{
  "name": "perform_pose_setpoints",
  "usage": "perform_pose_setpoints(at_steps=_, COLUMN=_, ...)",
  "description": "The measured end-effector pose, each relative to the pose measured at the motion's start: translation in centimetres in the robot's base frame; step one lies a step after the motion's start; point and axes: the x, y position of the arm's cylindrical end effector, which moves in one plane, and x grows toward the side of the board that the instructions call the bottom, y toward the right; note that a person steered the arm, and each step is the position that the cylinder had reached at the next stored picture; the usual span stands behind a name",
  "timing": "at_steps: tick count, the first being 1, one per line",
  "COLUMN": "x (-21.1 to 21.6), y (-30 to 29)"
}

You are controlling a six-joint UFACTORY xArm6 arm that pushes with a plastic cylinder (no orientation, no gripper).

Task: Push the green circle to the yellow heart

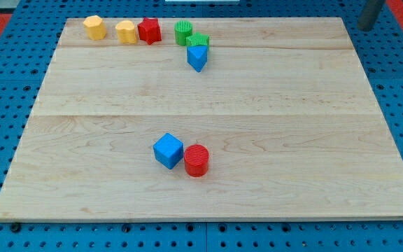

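The green circle (182, 32) stands near the board's top edge, a little left of centre. A second green block (199, 40) touches it on its lower right. The yellow heart (125, 31) sits to the left of the green circle, with a red star (149, 30) between them and touching the heart. My tip (364, 28) shows at the view's top right, just off the board's corner and far from all blocks.
A yellow hexagon-like block (94, 27) lies left of the heart. A blue block (197, 57) sits just below the second green block. A blue cube (168, 150) and a red cylinder (196, 160) touch each other at lower centre. The wooden board (292, 140) lies on blue pegboard.
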Motion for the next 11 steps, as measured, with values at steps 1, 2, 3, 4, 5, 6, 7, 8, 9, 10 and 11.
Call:
perform_pose_setpoints(at_steps=1, x=-0.5, y=-10.6)
perform_pose_setpoints(at_steps=2, x=-1.0, y=-22.1)
perform_pose_setpoints(at_steps=3, x=-1.3, y=-25.6)
perform_pose_setpoints(at_steps=4, x=-1.2, y=-30.1)
perform_pose_setpoints(at_steps=5, x=-0.3, y=-34.2)
perform_pose_setpoints(at_steps=6, x=0.5, y=-34.5)
perform_pose_setpoints(at_steps=7, x=1.1, y=-34.0)
perform_pose_setpoints(at_steps=8, x=3.2, y=-34.0)
perform_pose_setpoints(at_steps=9, x=3.3, y=-38.0)
perform_pose_setpoints(at_steps=10, x=2.6, y=-42.5)
perform_pose_setpoints(at_steps=11, x=2.1, y=-42.0)
